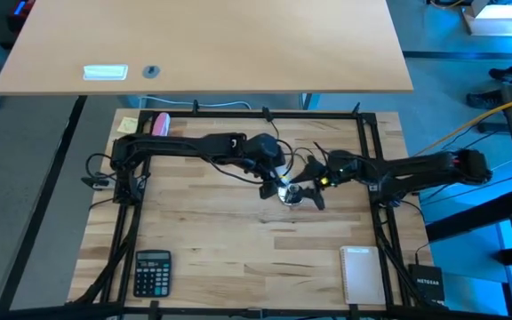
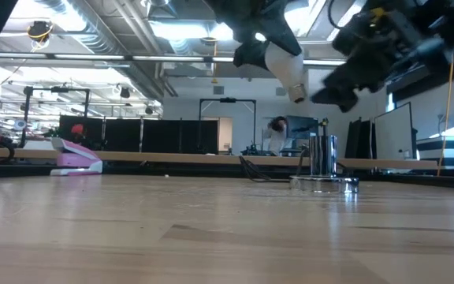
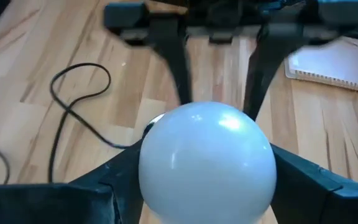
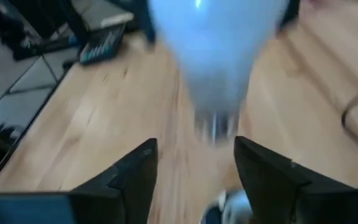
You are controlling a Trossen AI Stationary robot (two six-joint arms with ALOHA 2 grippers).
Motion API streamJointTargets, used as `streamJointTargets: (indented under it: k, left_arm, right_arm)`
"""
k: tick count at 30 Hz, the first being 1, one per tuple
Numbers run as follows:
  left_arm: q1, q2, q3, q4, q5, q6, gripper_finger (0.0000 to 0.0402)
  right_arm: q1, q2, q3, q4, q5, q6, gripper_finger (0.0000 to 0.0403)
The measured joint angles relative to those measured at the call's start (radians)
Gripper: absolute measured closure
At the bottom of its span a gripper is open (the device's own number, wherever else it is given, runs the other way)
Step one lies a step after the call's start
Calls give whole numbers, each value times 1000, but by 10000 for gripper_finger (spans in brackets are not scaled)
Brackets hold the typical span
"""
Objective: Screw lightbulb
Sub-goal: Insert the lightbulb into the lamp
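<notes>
High view, left of centre: the left gripper (image 1: pixel 278 173) sits mid-frame over the desk (image 1: pixel 203 240), clamped on the lightbulb (image 1: pixel 280 172).
High view, centre: the socket (image 1: pixel 289 194) stands on the desk just below the bulb in the frame, its black cord (image 1: pixel 296 158) trailing toward the top.
High view, right of centre: the right gripper (image 1: pixel 308 192) reaches in from the right, just beside the socket.
Low view, upper middle: the lightbulb (image 2: pixel 284 67) hangs tilted in the air, screw base pointing down and to the right; the socket (image 2: pixel 322 166) stands lower right of it, well apart in height.
Left wrist view, centre: the lightbulb (image 3: pixel 207 162) fills the middle, with dark fingers (image 3: pixel 104 180) pressed to both sides.
Right wrist view, lower part: the right gripper (image 4: pixel 194 165) has its fingers (image 4: pixel 132 174) spread apart with nothing between them; the screw base shows above the gap and the socket's rim (image 4: pixel 232 204) at the bottom edge.
Step in hand, as I judge it: bringing the bulb over the socket.
Doing it well: straighten the bulb so its base points squarely down the socket's axis before lowering; a tilted entry would likely cross the thread.
Right gripper's part: closing on the socket should keep it from spinning or sliding.
Risk: the smooth glass may slip in the grip while turning.
</notes>
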Motion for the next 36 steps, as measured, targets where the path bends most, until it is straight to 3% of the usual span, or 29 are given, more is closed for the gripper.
streamJointTargets:
  k: [4,7,13,18,25,32,36]
  left_arm:
    - [-17,-28,0,-38,-65,12,148]
    - [-25,-42,-3,-66,-89,10,150]
    - [-32,-50,-8,-107,-139,9,147]
    - [-36,-50,-9,-96,-154,16,149]
    - [-37,-50,-27,-80,-191,40,144]
    - [-40,-50,-97,-57,-193,27,142]
    - [-47,-50,-118,-13,-193,30,142]
  right_arm:
    - [0,-133,0,-249,6,2,164]
    - [1,-163,-56,-268,68,1,163]
    - [1,-103,-270,6,196,-23,166]
    - [1,-32,-373,317,219,-30,166]
    - [0,132,-387,510,271,-91,167]
    - [1,338,-380,741,223,-107,178]
    - [1,443,-336,774,216,-129,184]
